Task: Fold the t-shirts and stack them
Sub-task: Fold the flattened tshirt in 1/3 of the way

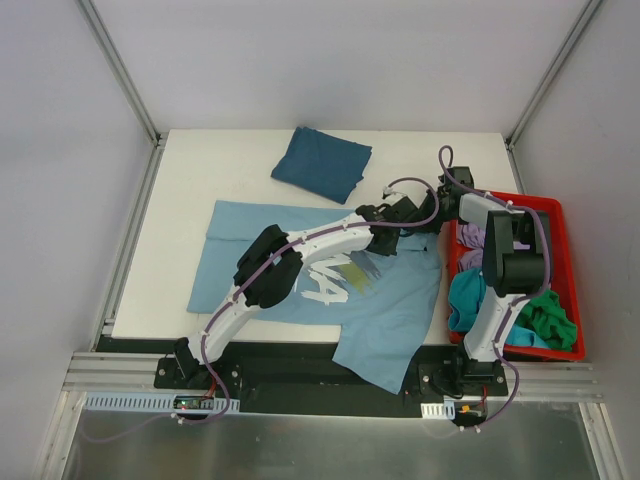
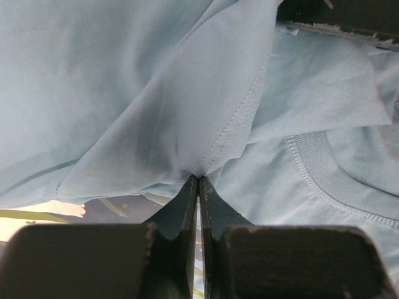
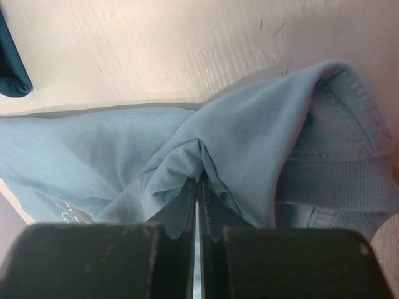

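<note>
A light sky-blue t-shirt (image 1: 390,300) with white chest print lies spread across the white table (image 1: 220,165), its lower part hanging over the near edge. My left gripper (image 1: 405,213) is shut on a hemmed fold of this shirt (image 2: 124,93), next to the ribbed collar (image 2: 340,184). My right gripper (image 1: 447,200) is shut on a pinch of the same shirt (image 3: 249,137), beside a collar edge at the table's right side. A folded dark teal-blue t-shirt (image 1: 322,165) lies at the back middle; its corner shows in the right wrist view (image 3: 9,68).
A red plastic bin (image 1: 568,260) stands at the table's right edge, holding a lilac shirt (image 1: 470,238), a turquoise one (image 1: 465,295) and a green one (image 1: 548,318). White walls and metal frame posts enclose the table. Bare tabletop (image 3: 156,50) lies behind the right gripper.
</note>
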You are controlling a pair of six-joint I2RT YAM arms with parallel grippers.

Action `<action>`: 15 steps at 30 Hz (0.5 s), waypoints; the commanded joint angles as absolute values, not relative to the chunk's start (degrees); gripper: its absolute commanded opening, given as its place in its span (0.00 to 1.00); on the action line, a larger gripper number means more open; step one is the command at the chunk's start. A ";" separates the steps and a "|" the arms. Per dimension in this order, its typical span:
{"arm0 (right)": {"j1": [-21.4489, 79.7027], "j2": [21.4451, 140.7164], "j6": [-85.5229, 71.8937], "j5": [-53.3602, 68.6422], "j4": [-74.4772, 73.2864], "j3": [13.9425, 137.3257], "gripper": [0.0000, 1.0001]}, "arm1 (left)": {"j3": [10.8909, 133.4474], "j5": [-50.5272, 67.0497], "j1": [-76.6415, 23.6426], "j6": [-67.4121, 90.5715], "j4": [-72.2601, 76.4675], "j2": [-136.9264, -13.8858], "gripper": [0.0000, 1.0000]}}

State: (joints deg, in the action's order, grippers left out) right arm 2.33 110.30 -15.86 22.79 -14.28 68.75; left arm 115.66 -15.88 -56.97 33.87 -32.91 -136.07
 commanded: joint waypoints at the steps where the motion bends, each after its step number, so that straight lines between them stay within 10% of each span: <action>1: 2.20 106.44 -15.38 24.08 -14.41 69.34 0.00 | 118.56 -19.16 -57.22 30.24 -34.98 -133.51 0.00; 15: 5.89 92.48 -18.28 19.16 -18.54 60.48 0.00 | 111.28 -9.41 -56.95 24.00 -34.89 -123.76 0.00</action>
